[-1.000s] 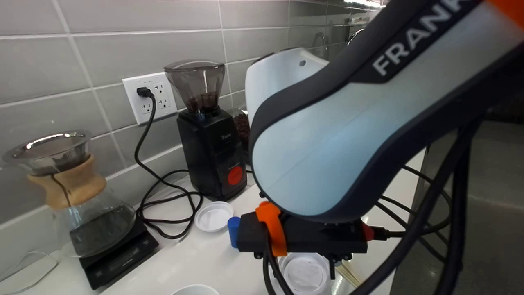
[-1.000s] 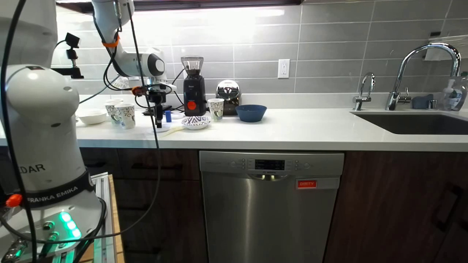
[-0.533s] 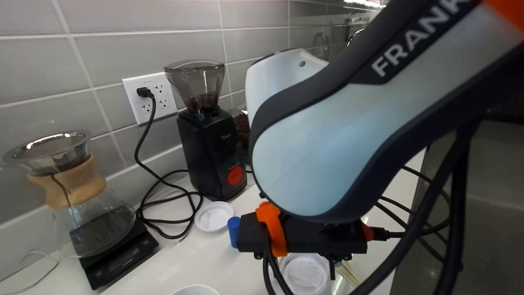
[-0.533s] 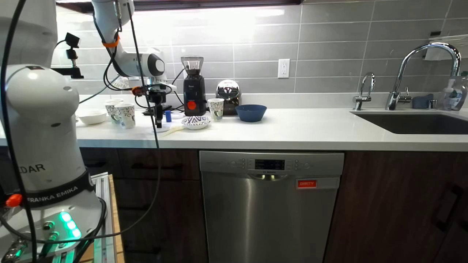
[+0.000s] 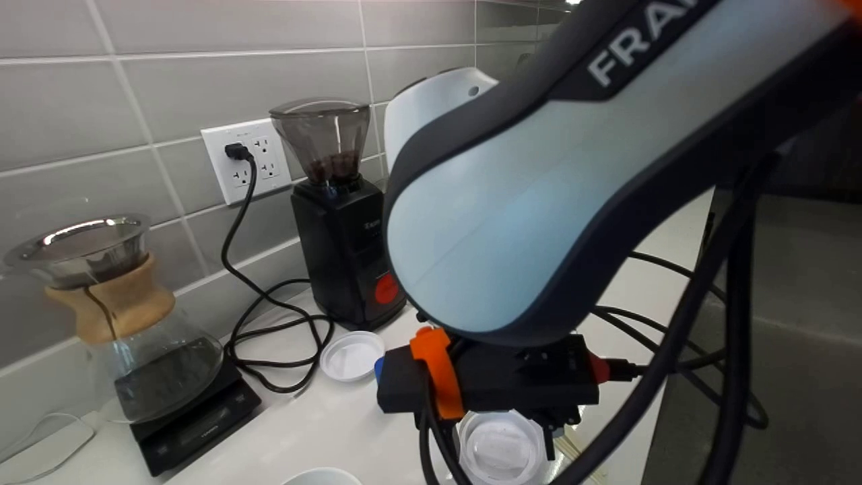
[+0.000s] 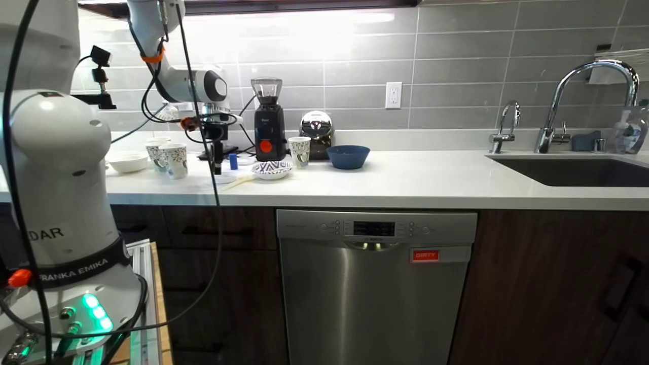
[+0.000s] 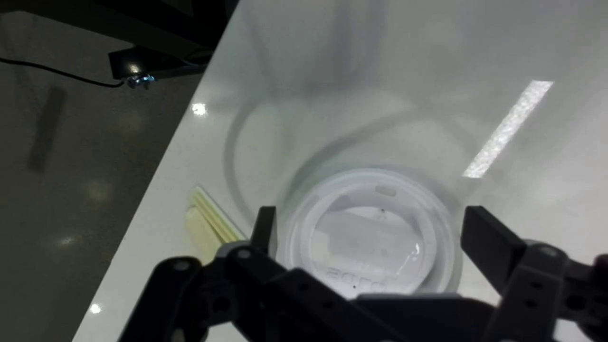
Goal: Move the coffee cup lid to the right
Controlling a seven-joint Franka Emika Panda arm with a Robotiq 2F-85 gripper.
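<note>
Coffee cup lid (image 7: pixel 373 232): in the wrist view it lies flat on the counter (image 7: pixel 536 209), framed between the fingers (image 7: pixel 491 249), with a gap showing at each side.
Gripper (image 7: pixel 373 230): parted wide and holding nothing; it straddles the lid, presumably so that closing would pinch the rim across its width. Whether the tips reach rim height cannot be told.
Pale sticks (image 7: pixel 211 221): show just beside one finger, close enough that a downward move could catch them.
Arm (image 5: pixel 505 222): in an exterior view it bends over the lid, likely to aim the gripper straight down at something so flat.
White disc (image 5: pixel 352 356): near the foot of the grinder (image 5: pixel 347 256), apart from the lid; seemingly no part of this job.
Patterned bowl (image 6: pixel 272 170): in an exterior view it stands right of the lid, past the sticks; a low push that way might meet it, so lifting seems safer.
</note>
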